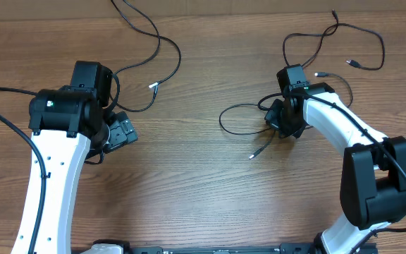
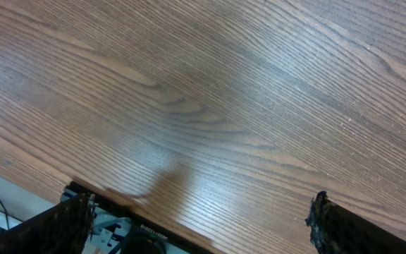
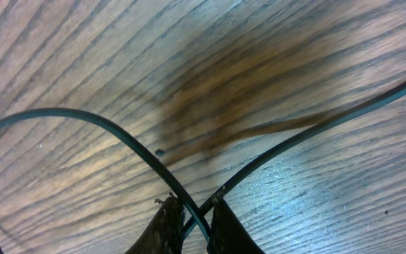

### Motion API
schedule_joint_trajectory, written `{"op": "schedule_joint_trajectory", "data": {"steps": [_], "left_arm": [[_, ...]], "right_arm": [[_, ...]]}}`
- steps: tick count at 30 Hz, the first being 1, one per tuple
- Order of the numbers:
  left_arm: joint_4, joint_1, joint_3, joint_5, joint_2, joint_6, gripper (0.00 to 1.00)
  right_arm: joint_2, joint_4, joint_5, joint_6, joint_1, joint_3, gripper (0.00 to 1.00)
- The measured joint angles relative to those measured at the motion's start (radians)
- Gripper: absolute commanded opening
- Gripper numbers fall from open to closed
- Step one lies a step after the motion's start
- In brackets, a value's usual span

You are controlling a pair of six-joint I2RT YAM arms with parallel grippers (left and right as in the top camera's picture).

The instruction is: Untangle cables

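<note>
The right tool [image 3: 192,212] is pinched together on two crossing strands of the cables [image 3: 118,134], low over the wood-grain desk [image 3: 294,56]. Black loops spread out from that tool, with small silvery plug ends [image 1: 252,156] lying loose around it. Well apart from it, the left tool [image 2: 201,208] hangs with its fingers spread wide.

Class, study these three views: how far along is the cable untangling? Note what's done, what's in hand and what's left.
Done: the left cable lies alone, apart from the rest. In hand: the right end effector pinches crossing cords of the right-hand cluster. Left: those cords overlap in loops around that arm, so separating them remains; the left end effector hangs open over the table, holding nothing.
</note>
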Motion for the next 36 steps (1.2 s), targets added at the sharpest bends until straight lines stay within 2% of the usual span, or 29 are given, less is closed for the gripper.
{"op": "schedule_joint_trajectory", "data": {"steps": [6,8,9,11,12,20,25,36], "left_arm": [[0.000,0.000,0.000,0.000,0.000,0.000,1.00],[0.000,0.000,0.000,0.000,0.000,0.000,1.00],[0.000,0.000,-0.001,0.000,0.000,0.000,1.00],[0.000,0.000,-0.001,0.000,0.000,0.000,0.99],[0.000,0.000,-0.001,0.000,0.000,0.000,1.00],[0.000,0.000,-0.001,0.000,0.000,0.000,1.00],[0.000,0.000,-0.001,0.000,0.000,0.000,1.00],[0.000,0.000,-0.001,0.000,0.000,0.000,1.00]], "right_arm": [[0.000,0.007,0.010,0.021,0.000,0.000,0.18],[0.000,0.005,0.010,0.026,0.000,0.000,0.24],[0.000,0.006,0.010,0.029,0.000,0.000,0.33],[0.000,0.002,0.007,0.036,0.000,0.000,0.67],[0.000,-0.002,0.002,0.035,0.000,0.000,0.69],[0.000,-0.048,-0.052,0.033,0.001,0.000,0.68],[0.000,-0.021,-0.051,0.045,0.001,0.000,0.56],[0.022,-0.021,-0.050,0.100,0.001,0.000,0.49]]}}
